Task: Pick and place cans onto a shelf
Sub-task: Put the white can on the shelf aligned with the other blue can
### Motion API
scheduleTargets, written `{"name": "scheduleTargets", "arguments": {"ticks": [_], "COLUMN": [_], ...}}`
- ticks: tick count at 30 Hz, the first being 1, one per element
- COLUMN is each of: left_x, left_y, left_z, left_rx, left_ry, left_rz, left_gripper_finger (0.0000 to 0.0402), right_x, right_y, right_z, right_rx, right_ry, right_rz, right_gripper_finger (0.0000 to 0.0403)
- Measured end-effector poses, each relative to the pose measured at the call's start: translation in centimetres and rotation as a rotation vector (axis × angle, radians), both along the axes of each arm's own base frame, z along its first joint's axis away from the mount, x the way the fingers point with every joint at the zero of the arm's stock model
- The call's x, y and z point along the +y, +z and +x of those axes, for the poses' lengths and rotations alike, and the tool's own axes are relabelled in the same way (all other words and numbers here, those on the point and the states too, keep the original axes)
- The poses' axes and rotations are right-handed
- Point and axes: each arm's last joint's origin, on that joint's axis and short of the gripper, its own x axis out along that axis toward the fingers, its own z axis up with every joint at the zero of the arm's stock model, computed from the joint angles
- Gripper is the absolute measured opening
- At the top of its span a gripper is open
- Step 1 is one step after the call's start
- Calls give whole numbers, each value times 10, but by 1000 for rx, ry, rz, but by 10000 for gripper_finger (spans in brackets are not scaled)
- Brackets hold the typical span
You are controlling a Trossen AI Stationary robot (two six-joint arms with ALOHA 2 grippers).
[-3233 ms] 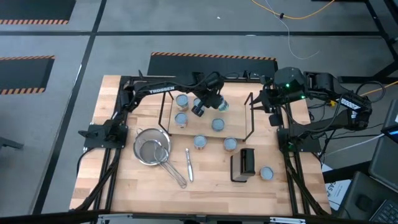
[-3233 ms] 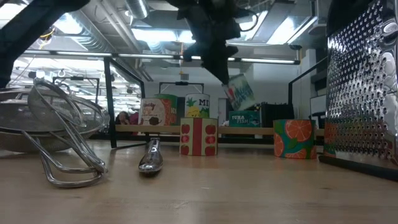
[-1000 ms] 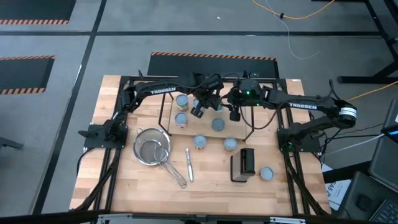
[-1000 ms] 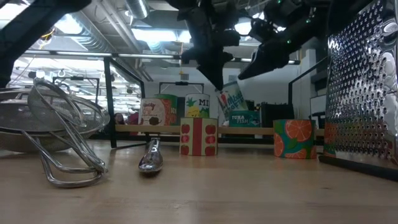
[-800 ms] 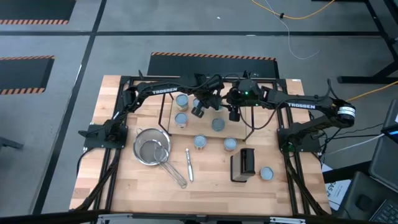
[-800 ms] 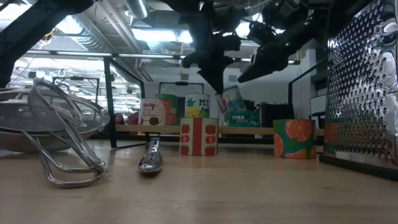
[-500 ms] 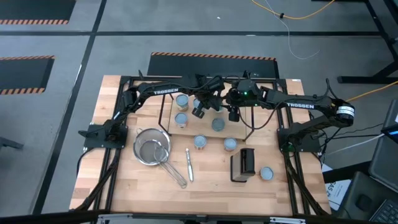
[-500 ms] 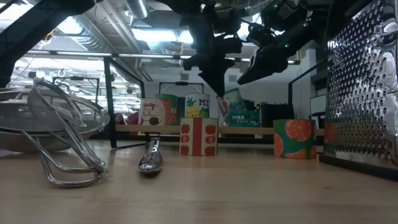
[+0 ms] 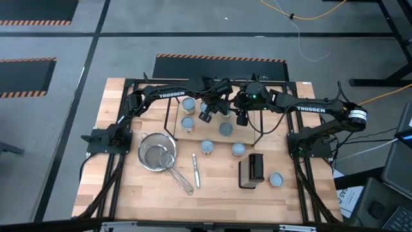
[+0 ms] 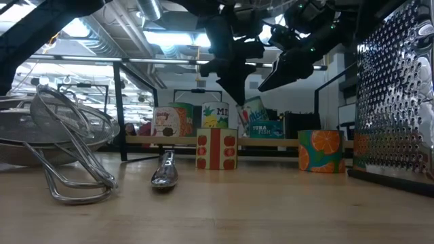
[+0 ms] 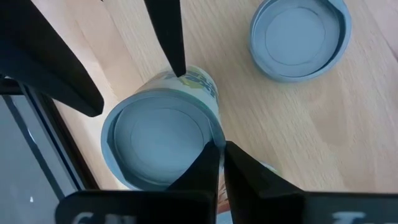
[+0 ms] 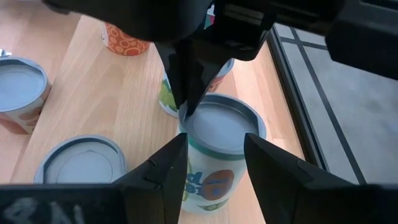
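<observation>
Now the left gripper point(image 9: 207, 115) is hovering over the back of the shelf point(image 9: 196, 133), its fingers pinching the rim of a can point(image 11: 161, 140) with a green and yellow label. A few seconds ago that can was hanging tilted, high above the board; now it is sitting lower but still tilted. Whether its base is touching the wood is not clear.

The right arm, parked at the table's right edge a few seconds ago, has reached in across the shelf. The right gripper point(image 12: 213, 148) is part open above the same can, apparently not yet touching it.

This is probably a handover or a steadying move: the thin rim pinch looks weak, so the right gripper may be closing on the can's sides before the left lets go.

Four other cans point(image 9: 187, 122) are already standing on the shelf. Three more point(image 9: 206, 147) are waiting on the table in front of it, so the job looks roughly half done.
</observation>
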Motion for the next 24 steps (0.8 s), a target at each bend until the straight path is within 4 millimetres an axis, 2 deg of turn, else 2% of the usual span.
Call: {"name": "scheduleTargets", "arguments": {"ticks": [24], "left_x": [0], "left_y": [0], "left_z": [0], "left_rx": [-1], "left_ry": [0], "left_rz": [1], "left_gripper_finger": [24], "right_x": [0], "right_y": [-1], "right_z": [-1], "right_rx": [19], "right_ry": [0], "right_rz": [8], "right_gripper_finger": [163]}}
